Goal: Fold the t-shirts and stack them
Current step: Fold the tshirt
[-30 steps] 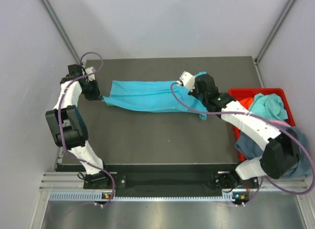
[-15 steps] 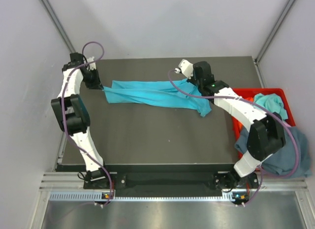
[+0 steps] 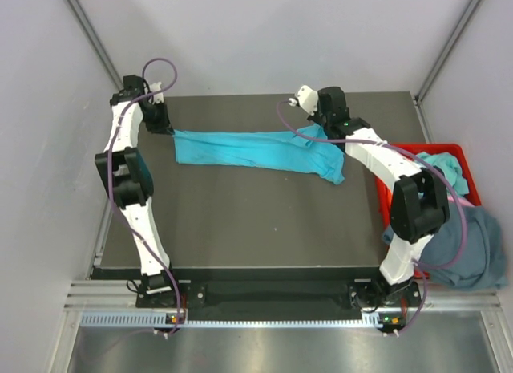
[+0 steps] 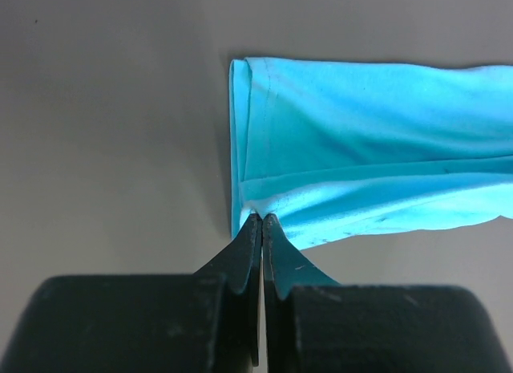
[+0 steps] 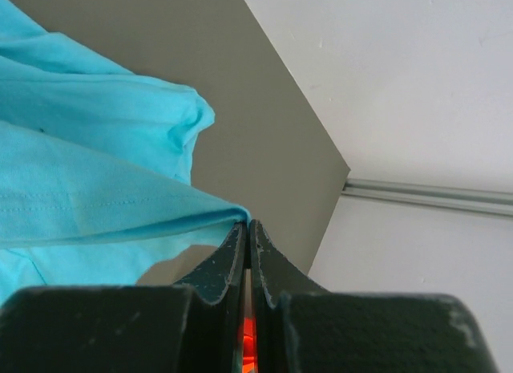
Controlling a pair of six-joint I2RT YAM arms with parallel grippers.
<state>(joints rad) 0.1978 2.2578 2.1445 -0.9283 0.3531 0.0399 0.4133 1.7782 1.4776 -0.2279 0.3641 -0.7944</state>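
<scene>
Both arms have reached farther toward 12 o'clock than a second ago, and the turquoise t-shirt (image 3: pixel 248 148) has gone with them. It now lies as a stretched, folded band across the far part of the counter (image 3: pixel 240 229), running from about 10 o'clock to about 1 o'clock. The left end effector (image 3: pixel 167 130) is clamped tight on the shirt's corner at the 10 o'clock end. In the left wrist view its tips meet on the hemmed edge with no gap. The right end effector (image 3: pixel 319 129) is pinched the same way on the cloth's far edge at the 1 o'clock end, where a loose flap trails toward the near side. Off the counter at 3 o'clock sits a red bin (image 3: pixel 401 151) holding a teal cloth (image 3: pixel 445 171). A slate blue-grey shirt (image 3: pixel 474 249) is draped at about 4 o'clock.
</scene>
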